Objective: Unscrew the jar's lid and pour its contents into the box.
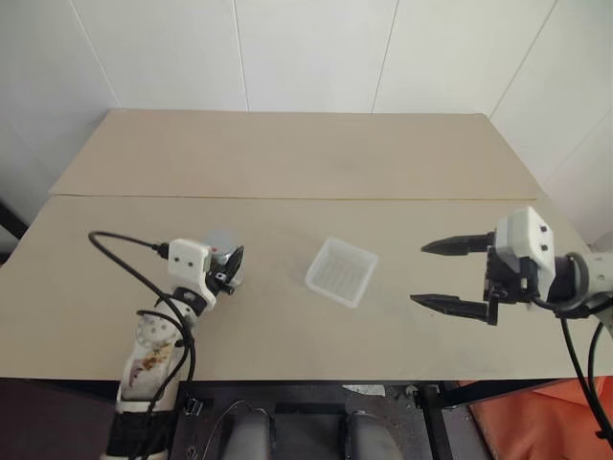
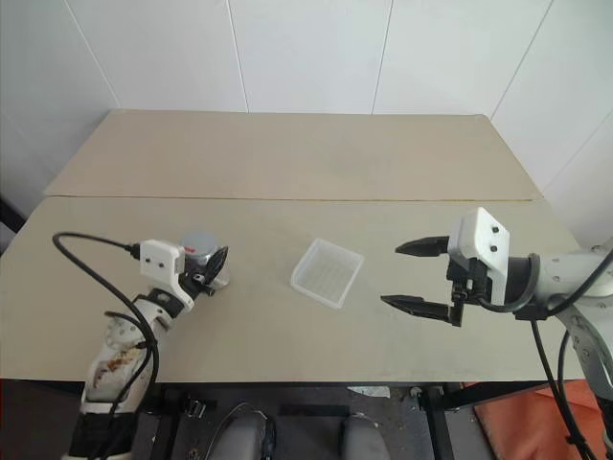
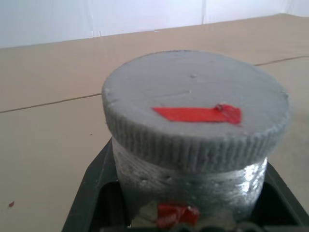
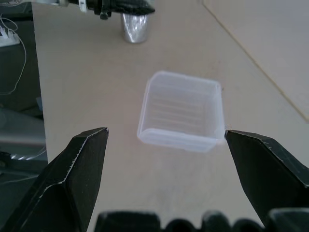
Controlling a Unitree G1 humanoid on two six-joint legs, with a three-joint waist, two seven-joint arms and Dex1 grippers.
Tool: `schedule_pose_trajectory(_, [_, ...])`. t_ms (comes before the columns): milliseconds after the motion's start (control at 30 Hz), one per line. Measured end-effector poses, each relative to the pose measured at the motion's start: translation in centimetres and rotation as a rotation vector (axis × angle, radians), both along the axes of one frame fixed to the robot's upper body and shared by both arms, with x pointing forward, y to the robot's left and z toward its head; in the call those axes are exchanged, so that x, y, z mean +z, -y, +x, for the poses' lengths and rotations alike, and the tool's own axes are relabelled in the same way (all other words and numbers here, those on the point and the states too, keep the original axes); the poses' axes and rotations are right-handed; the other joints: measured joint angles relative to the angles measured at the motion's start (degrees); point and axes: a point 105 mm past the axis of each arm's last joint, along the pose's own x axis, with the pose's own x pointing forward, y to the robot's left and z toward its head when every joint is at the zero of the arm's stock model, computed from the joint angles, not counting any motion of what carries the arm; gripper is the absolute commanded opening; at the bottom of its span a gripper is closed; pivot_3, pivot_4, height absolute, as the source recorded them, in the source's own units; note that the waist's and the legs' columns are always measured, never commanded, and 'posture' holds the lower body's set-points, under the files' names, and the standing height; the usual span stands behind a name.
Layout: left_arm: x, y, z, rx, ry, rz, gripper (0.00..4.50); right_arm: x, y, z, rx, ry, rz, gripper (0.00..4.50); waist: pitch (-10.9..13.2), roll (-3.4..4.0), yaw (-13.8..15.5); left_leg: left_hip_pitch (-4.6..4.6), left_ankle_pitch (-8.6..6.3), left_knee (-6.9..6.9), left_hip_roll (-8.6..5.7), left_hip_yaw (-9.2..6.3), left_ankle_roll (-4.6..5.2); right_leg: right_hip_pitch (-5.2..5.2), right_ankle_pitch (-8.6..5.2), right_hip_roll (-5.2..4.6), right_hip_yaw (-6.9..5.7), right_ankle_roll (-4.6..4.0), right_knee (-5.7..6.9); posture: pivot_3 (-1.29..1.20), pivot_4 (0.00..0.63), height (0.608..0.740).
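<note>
Left wrist view looks close on the jar (image 3: 193, 188), clamped between the left hand's black fingers (image 3: 94, 193), its grey ribbed lid (image 3: 195, 108) on and marked with a red strip. Head views place the left hand (image 1: 228, 268) and jar at the worktop's (image 1: 287, 153) left side, the box (image 1: 341, 271) mid-worktop, and the right hand (image 1: 442, 275) spread wide, holding nothing, well right of it.

head overhead, wrists close, sharing table (image 1: 287, 182)
</note>
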Motion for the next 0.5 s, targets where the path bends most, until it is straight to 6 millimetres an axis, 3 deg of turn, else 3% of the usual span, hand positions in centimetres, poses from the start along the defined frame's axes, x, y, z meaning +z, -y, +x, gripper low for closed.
schedule_pose_trajectory(67, [1.6, 0.4, 0.2, -0.181, -0.056, 0.028, 1.99, 1.3, -1.3, 0.8, 0.031, 0.045, 0.055, 4.5, 0.02, -0.02, -0.39, -0.08, 0.01, 0.04, 0.03, -0.02, -0.02, -0.09, 0.0, 0.05, -0.02, -0.01, 0.06, 0.0, 0.15, 0.74])
schedule_pose_trajectory(200, [7.1, 0.6, -0.1, -0.469, -0.064, 0.038, 1.99, 3.5, -3.1, 2.0, 0.062, 0.088, 0.161, 4.5, 0.02, -0.01, -0.79, -0.12, 0.01, 0.0, 0.0, -0.03, -0.01, -0.11, -0.01, 0.0, -0.03, 0.02, -0.03, 0.0, 0.15, 0.74])
schedule_pose_trajectory(333, [9.0, 0.3, 0.0, -0.686, -0.125, 0.03, 1.99, 4.8, -5.7, 3.2, 0.105, 0.073, 0.268, 4.5, 0.03, -0.01, -1.23, -0.15, 0.01, -0.02, 0.0, -0.03, -0.01, -0.16, -0.01, 0.02, -0.05, 0.01, 0.04, 0.0, 0.15, 0.74])
schedule_pose_trajectory(500, [12.1, 2.5, 1.0, -0.92, -0.079, 0.082, 1.99, 8.0, -10.4, 4.2, 0.17, 0.086, 0.363, 4.5, 0.04, 0.01, -1.22, -0.25, 0.04, -0.02, -0.01, -0.06, -0.04, -0.22, 0.01, 0.02, -0.09, -0.01, 0.02, 0.0, 0.15, 0.74])
